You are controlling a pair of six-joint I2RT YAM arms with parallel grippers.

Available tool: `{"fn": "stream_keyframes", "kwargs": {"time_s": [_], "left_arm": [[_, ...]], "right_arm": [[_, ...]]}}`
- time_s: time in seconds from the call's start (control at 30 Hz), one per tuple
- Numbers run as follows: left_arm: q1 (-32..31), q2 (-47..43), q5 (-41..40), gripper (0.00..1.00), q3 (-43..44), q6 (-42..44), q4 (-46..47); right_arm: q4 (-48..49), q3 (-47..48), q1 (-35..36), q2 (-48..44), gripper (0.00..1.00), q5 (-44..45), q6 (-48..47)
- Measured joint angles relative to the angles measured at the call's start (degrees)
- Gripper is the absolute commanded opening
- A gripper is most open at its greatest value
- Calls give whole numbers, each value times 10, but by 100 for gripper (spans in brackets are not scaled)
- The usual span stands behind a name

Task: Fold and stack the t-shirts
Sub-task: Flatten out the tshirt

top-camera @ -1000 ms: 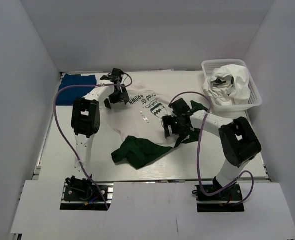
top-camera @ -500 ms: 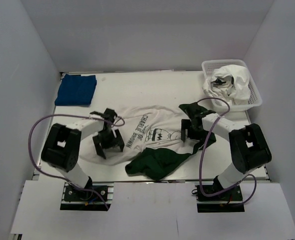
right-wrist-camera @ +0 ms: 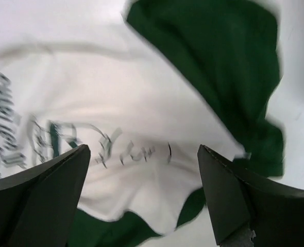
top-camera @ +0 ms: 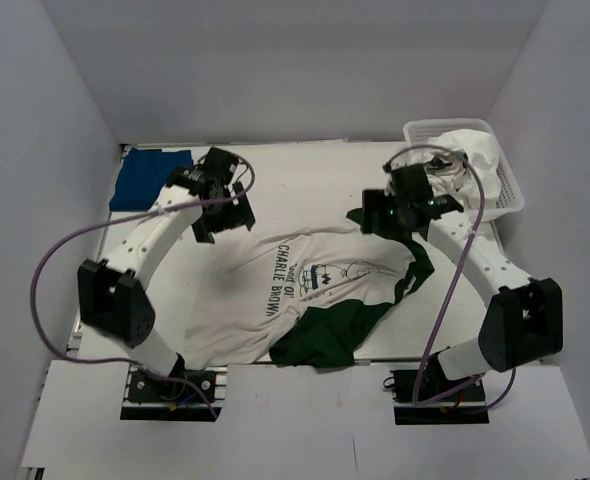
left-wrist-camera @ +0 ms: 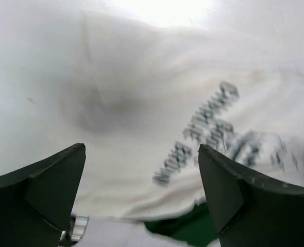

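Observation:
The white t-shirt with dark green sleeves and a black cartoon print lies spread on the table, print up. One green sleeve is bunched at its near edge, and the other lies on its right side. The blue t-shirt sits folded at the back left. My left gripper hangs open above the white shirt's far left edge. My right gripper hangs open above its far right corner. In the wrist views both the left gripper and the right gripper are empty, with the white t-shirt blurred below them.
A white plastic basket at the back right holds a crumpled white garment. Grey walls close in the table on the left, right and back. The arms' purple cables loop out over the table's sides.
Both arms have risen above the far edge of the white shirt. The shirt now lies flatter and nearer the front edge. Both grippers stayed open.

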Motion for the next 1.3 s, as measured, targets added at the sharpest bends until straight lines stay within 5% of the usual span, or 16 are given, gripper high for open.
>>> {"fn": "stream_keyframes", "kwargs": {"time_s": [0.13,0.37,0.57,0.77,0.83,0.9,1.3], "left_arm": [[38,119,-86,100,79,-21,-8],[121,268,-95,100,107,-23,6],[129,292,-63,85,108,-7,36],[128,319,-30,51,103,7,70],[128,323,-18,16,104,10,75],[128,321,-15,0,99,16,82],[128,290,-10,0,54,24,99]], "right_arm": [[1,121,2,50,90,28,-19],[-30,307,2,257,90,102,-29],[-67,329,1,357,83,141,-27],[-77,304,-2,366,55,151,-30],[-73,301,-3,366,32,150,-33],[-61,293,-3,366,0,148,-40],[11,320,0,324,0,130,-93]]}}
